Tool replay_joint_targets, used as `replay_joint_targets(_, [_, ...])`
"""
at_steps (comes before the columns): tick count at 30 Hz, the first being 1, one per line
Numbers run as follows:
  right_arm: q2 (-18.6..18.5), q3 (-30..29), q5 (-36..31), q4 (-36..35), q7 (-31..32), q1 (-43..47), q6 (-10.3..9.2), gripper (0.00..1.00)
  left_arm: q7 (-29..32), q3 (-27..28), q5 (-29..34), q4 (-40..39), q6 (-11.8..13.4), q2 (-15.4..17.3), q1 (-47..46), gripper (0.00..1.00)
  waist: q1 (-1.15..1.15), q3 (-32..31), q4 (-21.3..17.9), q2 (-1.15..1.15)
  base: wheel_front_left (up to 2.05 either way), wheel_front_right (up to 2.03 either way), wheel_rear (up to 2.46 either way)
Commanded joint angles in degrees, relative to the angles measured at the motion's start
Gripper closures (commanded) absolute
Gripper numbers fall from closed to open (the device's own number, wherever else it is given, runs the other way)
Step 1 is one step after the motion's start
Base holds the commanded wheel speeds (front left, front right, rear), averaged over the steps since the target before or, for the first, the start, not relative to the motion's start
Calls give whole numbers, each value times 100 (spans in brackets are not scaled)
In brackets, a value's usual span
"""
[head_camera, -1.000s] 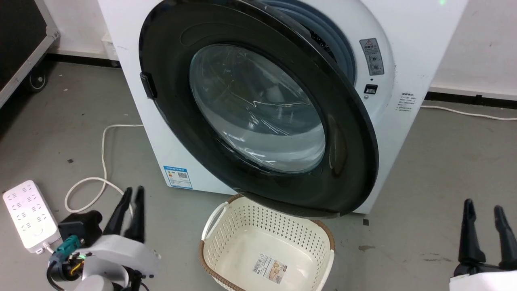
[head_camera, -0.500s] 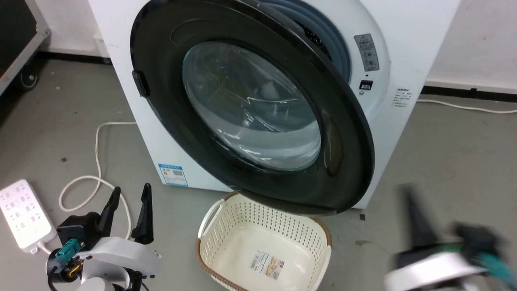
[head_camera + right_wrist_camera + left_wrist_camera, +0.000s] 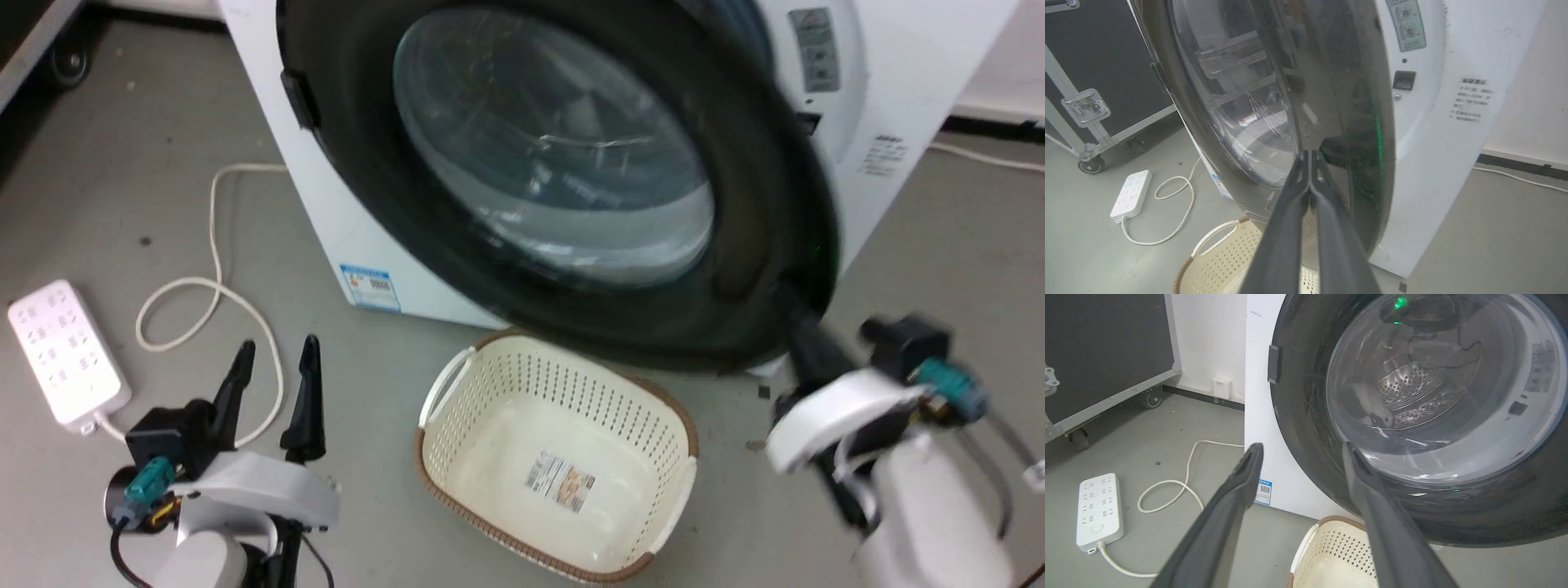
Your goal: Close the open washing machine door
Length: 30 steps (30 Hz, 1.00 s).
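- Right gripper (image 3: 1309,154) had its fingers pressed together, tips right at the glossy black rim of the washing machine door (image 3: 563,155), low on that rim.
- Door stood ajar from the washing machine (image 3: 326,204), overhanging the cream basket (image 3: 490,384).
- Left gripper (image 3: 276,347) hovered low with fingers spread, near a white power strip (image 3: 65,351), well apart from the door.
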Motion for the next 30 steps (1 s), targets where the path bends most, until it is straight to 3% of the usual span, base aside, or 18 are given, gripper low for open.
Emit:
replay_joint_targets(1, [-32,-200,-132,72,-48,-281,-11,100,-31,20,52,-57,-15,-45,-125,0,-1,176,99,0,0,0,0])
replay_joint_targets(13, [-161,-1506,-1005,1019,-249,-2038,-11,100,-31,204,379,-315,-64,-171,-449,0,-1,1090,396,0,0,0,0])
replay_joint_targets(22, [-121,-2260,-1290,1378,-406,-2738,-11,100,-31,372,537,-376,-83,-227,-484,0,-1,1239,385,0,0,0,0])
replay_joint_targets(26, [-60,-2261,-975,646,-415,-2506,-11,100,-31,533,633,-359,-107,-228,-413,0,-1,930,177,0,0,0,0])
replay_joint_targets(30, [-37,-2037,-425,-374,-417,-1644,-11,100,-31,712,726,-329,-120,-257,-246,0,-1,461,-150,0,0,0,0])
